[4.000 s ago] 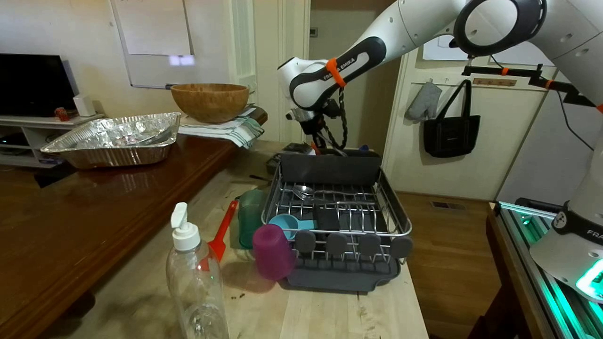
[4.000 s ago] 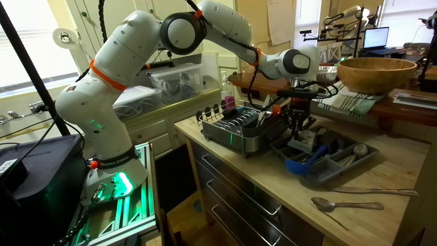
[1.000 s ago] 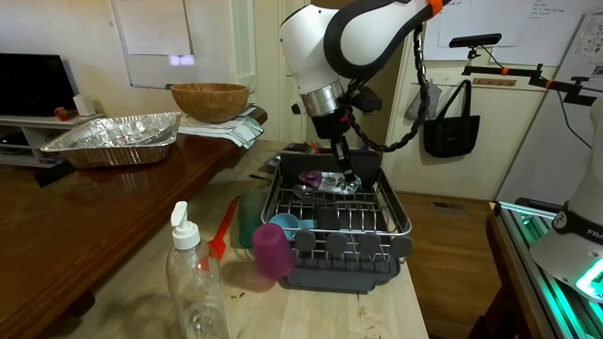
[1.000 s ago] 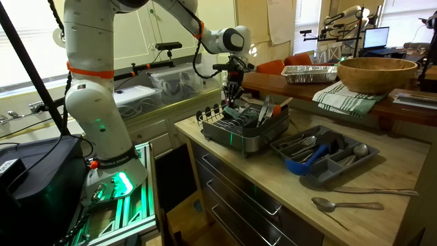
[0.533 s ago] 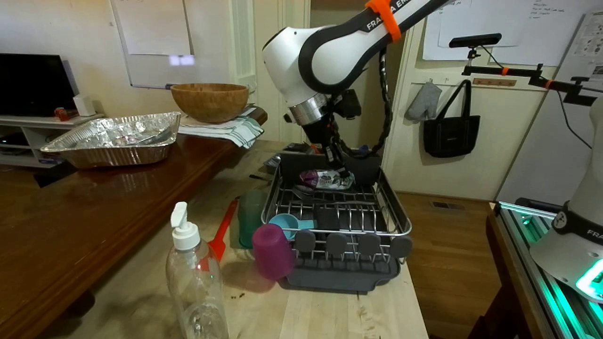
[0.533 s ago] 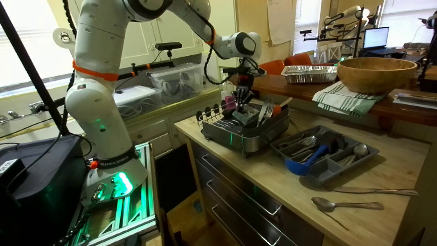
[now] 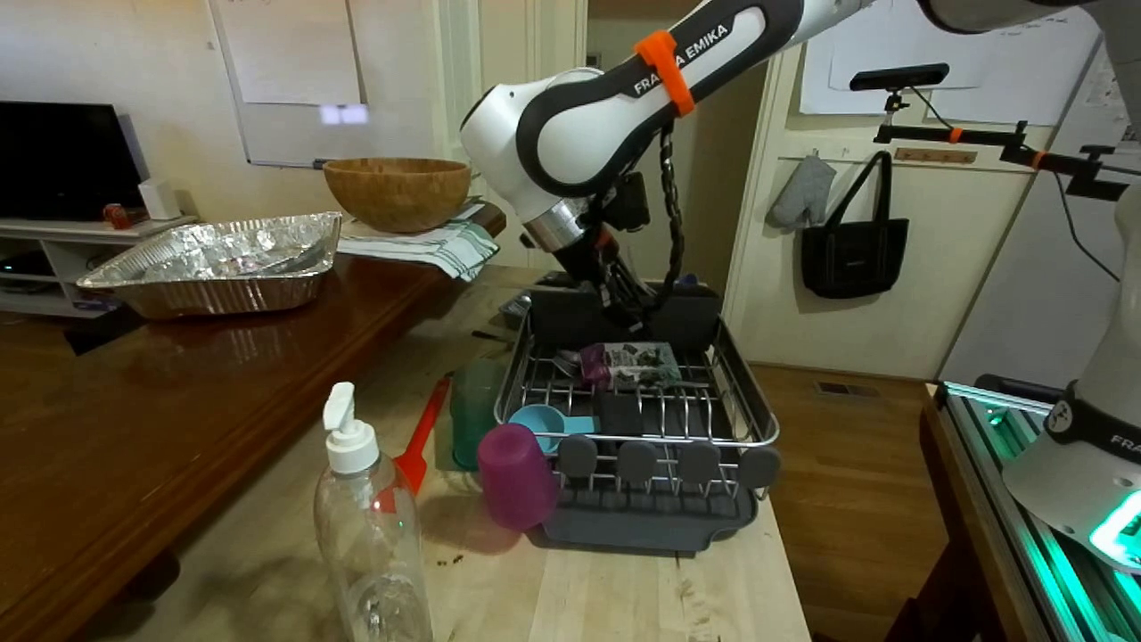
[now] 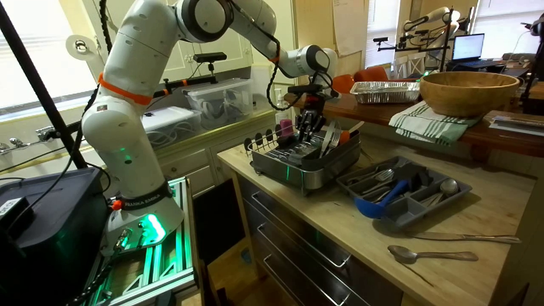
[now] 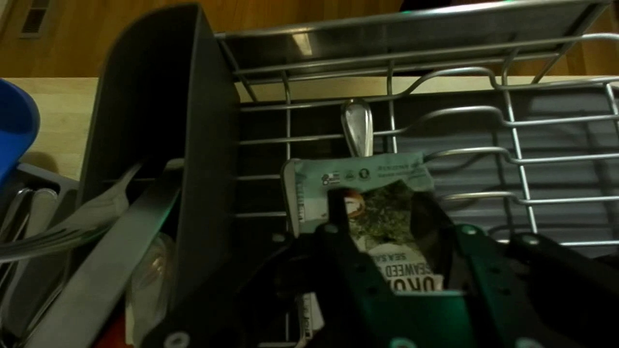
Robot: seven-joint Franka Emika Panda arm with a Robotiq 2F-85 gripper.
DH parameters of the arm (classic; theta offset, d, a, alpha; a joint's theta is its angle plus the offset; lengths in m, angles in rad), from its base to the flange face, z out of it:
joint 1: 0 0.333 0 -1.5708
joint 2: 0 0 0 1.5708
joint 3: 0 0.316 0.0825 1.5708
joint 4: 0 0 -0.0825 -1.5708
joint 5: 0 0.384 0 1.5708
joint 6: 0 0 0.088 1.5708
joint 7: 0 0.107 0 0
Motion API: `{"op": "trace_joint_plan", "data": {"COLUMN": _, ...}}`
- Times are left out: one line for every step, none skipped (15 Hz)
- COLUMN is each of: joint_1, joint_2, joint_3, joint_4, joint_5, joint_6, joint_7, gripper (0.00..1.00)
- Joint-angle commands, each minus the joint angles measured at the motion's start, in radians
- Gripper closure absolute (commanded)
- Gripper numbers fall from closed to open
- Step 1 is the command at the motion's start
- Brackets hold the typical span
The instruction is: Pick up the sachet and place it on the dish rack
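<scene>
The sachet is a purple, white and green packet lying on the wires at the caddy end of the dish rack, over some cutlery. In the wrist view the sachet shows its green printed face. The dark grey rack also shows in an exterior view, where the sachet is partly hidden by the rack's wall and caddy. My gripper is open and empty, with its fingers apart above the sachet. In an exterior view the gripper is at the caddy end, apart from the sachet.
A cutlery caddy with upright fork and knife stands close beside the gripper. A magenta cup and light-blue scoop are at the rack's far end. A grey cutlery tray with a blue ladle lies beyond the caddy.
The gripper carried the sachet from the cutlery tray to the dish rack, then opened. The sachet now lies on the rack; the gripper is above it at the caddy end.
</scene>
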Motion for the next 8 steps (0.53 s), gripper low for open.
{"op": "trace_joint_plan", "data": {"joint_1": 0.017, "joint_2": -0.067, "joint_3": 0.012, "joint_4": -0.045, "joint_5": 0.016, "joint_6": -0.023, "joint_7": 0.009, "gripper": 0.27}}
{"op": "trace_joint_plan", "data": {"joint_1": 0.021, "joint_2": -0.107, "joint_3": 0.018, "joint_4": -0.087, "joint_5": 0.018, "joint_6": -0.002, "joint_7": 0.014, "gripper": 0.2}}
{"op": "trace_joint_plan", "data": {"joint_1": 0.027, "joint_2": -0.157, "joint_3": 0.025, "joint_4": -0.142, "joint_5": 0.015, "joint_6": 0.023, "joint_7": 0.026, "gripper": 0.12}}
{"op": "trace_joint_plan", "data": {"joint_1": 0.034, "joint_2": -0.2, "joint_3": 0.029, "joint_4": -0.185, "joint_5": 0.015, "joint_6": 0.042, "joint_7": 0.048, "gripper": 0.05}}
{"op": "trace_joint_plan", "data": {"joint_1": 0.04, "joint_2": -0.262, "joint_3": 0.034, "joint_4": -0.25, "joint_5": 0.013, "joint_6": 0.075, "joint_7": 0.08, "gripper": 0.0}}
{"op": "trace_joint_plan", "data": {"joint_1": 0.045, "joint_2": -0.306, "joint_3": 0.036, "joint_4": -0.286, "joint_5": 0.008, "joint_6": 0.099, "joint_7": 0.106, "gripper": 0.0}}
{"op": "trace_joint_plan", "data": {"joint_1": 0.047, "joint_2": -0.356, "joint_3": 0.038, "joint_4": -0.329, "joint_5": 0.006, "joint_6": 0.135, "joint_7": 0.133, "gripper": 0.0}}
{"op": "trace_joint_plan", "data": {"joint_1": 0.046, "joint_2": -0.407, "joint_3": 0.035, "joint_4": -0.374, "joint_5": 0.004, "joint_6": 0.175, "joint_7": 0.17, "gripper": 0.0}}
